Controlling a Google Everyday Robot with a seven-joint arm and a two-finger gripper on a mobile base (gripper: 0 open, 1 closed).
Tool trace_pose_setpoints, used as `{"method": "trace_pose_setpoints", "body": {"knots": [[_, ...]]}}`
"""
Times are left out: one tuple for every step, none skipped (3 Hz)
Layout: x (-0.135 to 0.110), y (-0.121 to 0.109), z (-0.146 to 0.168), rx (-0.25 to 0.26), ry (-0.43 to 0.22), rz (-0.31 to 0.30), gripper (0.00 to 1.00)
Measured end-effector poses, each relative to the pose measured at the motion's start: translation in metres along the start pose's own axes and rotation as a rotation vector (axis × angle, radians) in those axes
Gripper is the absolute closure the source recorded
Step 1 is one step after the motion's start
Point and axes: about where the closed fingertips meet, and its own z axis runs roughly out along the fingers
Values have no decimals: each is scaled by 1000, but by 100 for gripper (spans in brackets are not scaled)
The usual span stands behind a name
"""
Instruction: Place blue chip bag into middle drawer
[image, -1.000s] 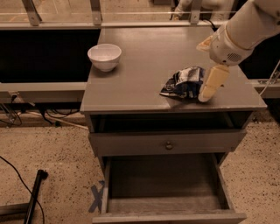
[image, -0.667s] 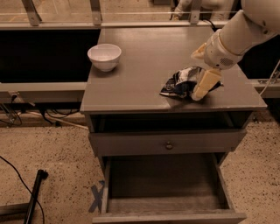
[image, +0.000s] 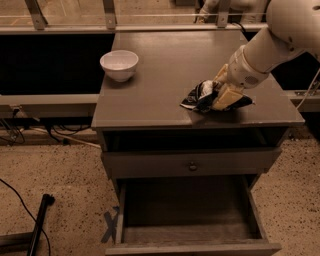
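Observation:
The blue chip bag (image: 196, 98), dark blue and crumpled with white patches, lies on the cabinet top (image: 165, 75) near its front right. My gripper (image: 223, 96), cream-coloured at the end of the white arm (image: 270, 45), comes in from the upper right. It is down at the bag's right half and covers part of it. The middle drawer (image: 185, 222) is pulled out at the bottom front, below the bag, and its bare grey-brown floor holds nothing.
A white bowl (image: 119, 64) stands at the back left of the cabinet top. A grey drawer front with a round knob (image: 192, 166) sits above the open drawer. A dark pole (image: 37, 225) and cables lie on the speckled floor at the left.
My gripper has moved left and down from the bag's right edge onto the bag. The bag has stayed in place on the cabinet top.

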Motion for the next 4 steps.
{"method": "trace_pose_setpoints", "body": {"knots": [[-8, 12, -3, -7, -25, -23, 69], [-15, 32, -31, -8, -106, -20, 90], [-19, 78, -64, -41, -145, -1, 88], [13, 124, -53, -105, -85, 106, 83]]}}
